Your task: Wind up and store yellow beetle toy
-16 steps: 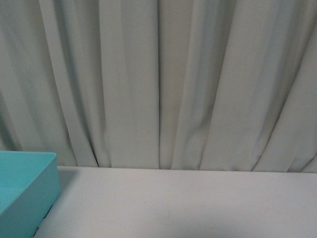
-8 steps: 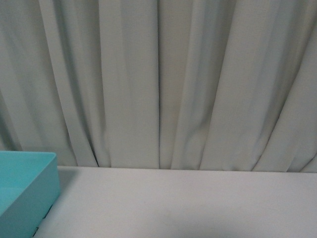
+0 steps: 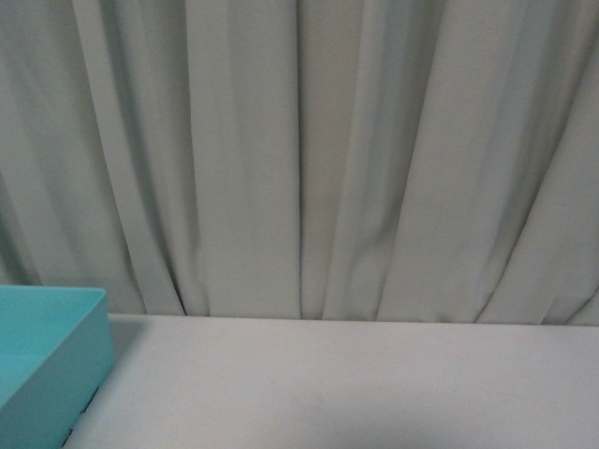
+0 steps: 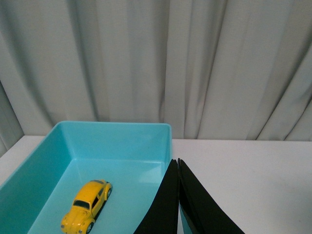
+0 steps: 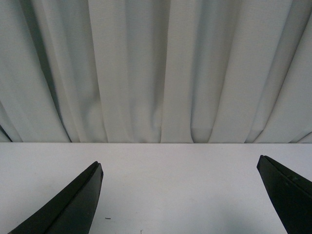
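Left end effector [image 4: 178, 163] closed, fingers pressed together, holding nothing, poised at the right rim of the turquoise bin [image 4: 122, 127]. Yellow beetle toy [image 4: 87, 205] sits on its wheels on the bin floor, apart from the walls. Right end effector [image 5: 180, 195] wide open above bare white desk [image 5: 180, 165]. Grey curtain [image 3: 299, 159] hangs behind the desk's far edge.

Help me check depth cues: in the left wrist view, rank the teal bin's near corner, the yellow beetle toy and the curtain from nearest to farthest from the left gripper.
1. Teal bin corner, right by the shut left gripper.
2. Yellow beetle toy, lying on the bin floor.
3. Curtain, behind the table.
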You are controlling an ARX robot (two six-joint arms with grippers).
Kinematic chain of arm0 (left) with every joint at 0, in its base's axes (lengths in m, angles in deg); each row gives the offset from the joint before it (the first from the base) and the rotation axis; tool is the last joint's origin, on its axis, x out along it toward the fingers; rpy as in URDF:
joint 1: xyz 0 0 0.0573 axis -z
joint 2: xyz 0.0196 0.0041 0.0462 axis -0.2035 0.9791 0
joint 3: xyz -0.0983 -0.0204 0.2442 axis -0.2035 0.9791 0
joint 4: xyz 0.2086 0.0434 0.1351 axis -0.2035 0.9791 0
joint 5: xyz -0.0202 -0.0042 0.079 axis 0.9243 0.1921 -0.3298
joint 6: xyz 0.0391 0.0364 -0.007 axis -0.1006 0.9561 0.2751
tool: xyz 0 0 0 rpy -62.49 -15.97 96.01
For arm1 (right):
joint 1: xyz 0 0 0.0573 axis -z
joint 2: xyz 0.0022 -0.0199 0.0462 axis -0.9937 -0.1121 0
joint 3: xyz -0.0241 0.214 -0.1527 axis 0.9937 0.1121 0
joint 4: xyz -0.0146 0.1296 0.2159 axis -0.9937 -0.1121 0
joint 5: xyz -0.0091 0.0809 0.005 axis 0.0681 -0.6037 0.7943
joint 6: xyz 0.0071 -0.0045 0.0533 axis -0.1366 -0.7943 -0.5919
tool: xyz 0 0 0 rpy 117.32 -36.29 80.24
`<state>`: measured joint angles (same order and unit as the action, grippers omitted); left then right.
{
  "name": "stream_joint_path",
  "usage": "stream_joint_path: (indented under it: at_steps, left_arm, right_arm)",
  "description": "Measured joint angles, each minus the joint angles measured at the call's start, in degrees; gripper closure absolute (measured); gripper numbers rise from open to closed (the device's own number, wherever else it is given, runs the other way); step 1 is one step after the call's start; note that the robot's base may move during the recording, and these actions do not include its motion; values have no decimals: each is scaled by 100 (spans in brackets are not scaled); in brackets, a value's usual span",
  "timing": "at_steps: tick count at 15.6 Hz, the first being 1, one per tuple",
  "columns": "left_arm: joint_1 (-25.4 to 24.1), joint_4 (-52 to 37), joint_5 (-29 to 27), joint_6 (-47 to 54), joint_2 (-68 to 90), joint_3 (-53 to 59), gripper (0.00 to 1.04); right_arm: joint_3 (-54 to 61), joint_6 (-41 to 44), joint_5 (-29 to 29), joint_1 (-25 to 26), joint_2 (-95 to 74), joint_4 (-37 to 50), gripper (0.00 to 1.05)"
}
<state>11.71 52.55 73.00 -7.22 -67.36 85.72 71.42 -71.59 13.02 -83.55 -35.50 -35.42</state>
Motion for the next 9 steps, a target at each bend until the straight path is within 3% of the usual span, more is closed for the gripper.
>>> stream_joint_path:
  at_steps: [6,7,9]
  left_arm:
    - [0,-20,2,0,-9,0,103]
    - [0,-17,2,-4,-9,0,97]
    - [0,-17,2,-4,-9,0,73]
  right_arm:
    - [0,-2,0,0,-2,0,7]
    - [0,0,0,0,-2,2,7]
    - [0,0,0,0,-2,0,7]
